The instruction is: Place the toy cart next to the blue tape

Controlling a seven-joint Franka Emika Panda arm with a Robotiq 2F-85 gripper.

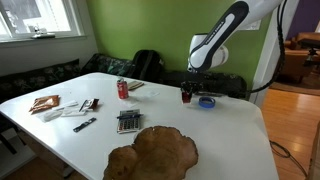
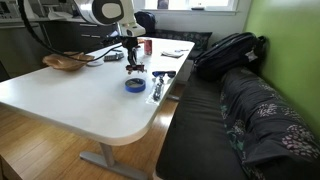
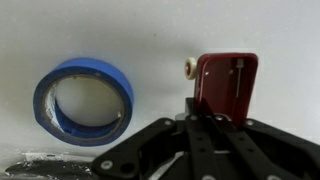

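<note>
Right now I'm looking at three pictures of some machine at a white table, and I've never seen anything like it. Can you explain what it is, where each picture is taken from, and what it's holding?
It is a robot arm with a two-fingered gripper at its end. Two pictures come from cameras standing in the room. The third comes from a camera on the arm's wrist, looking past the gripper at the table. On the table lie a roll of blue tape, a red can, a calculator and a large wooden piece. The gripper is holding a small dark-red toy cart a little above the table, beside the tape. The pictures show the gripper clamped on the cart.
</note>
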